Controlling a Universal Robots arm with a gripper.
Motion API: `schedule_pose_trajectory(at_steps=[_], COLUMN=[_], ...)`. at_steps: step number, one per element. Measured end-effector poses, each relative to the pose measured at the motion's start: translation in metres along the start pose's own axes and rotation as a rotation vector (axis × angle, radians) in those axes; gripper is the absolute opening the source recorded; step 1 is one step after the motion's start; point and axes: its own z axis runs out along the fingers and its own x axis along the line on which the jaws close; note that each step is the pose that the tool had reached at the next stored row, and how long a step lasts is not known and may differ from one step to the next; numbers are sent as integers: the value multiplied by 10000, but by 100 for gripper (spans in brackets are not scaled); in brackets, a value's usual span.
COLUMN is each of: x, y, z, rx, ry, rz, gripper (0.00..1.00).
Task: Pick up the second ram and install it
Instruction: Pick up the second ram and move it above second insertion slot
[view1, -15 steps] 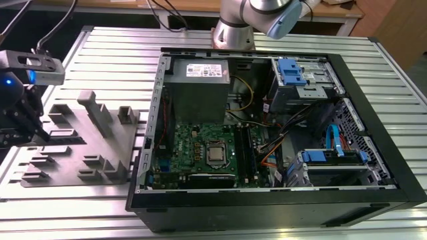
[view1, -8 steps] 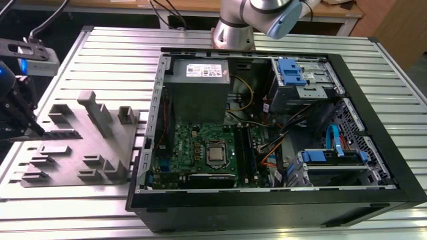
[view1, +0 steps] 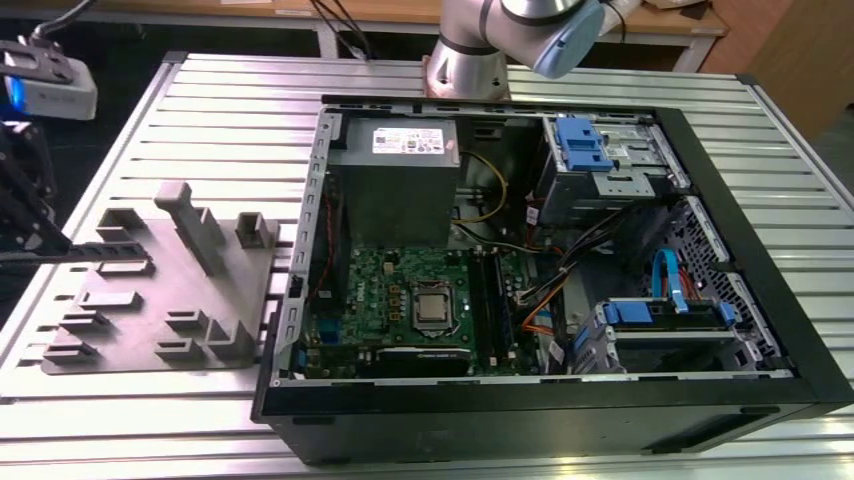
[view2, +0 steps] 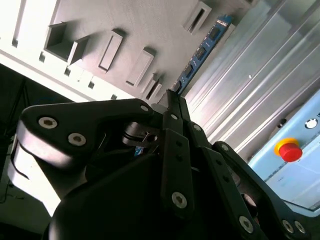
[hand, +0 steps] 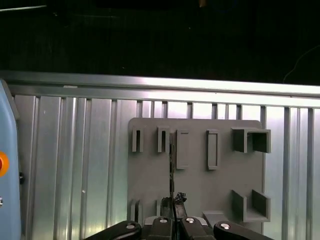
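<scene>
Pinching the second ram (view2: 202, 50) by one end, the gripper (view2: 173, 96) is keeping its fingers closed tight on the thin blue board, which is pointing away from the wrist and showing edge-on in the first wrist view. It is hanging over the grey slotted holder (hand: 200, 185) lying on the ribbed metal table (hand: 75, 165). In the exterior view, the open computer case (view1: 561, 420) is sitting just beside that holder.
</scene>
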Motion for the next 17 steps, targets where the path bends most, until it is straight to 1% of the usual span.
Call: schedule_pose_trajectory(at_steps=[3,11,17], x=[-4,-17,-25], y=[2,9,14], z=[-114,-449,-672], rx=[1,1,2], ry=[-11,-39,-48], rz=[0,0,0], gripper=[9,9,9])
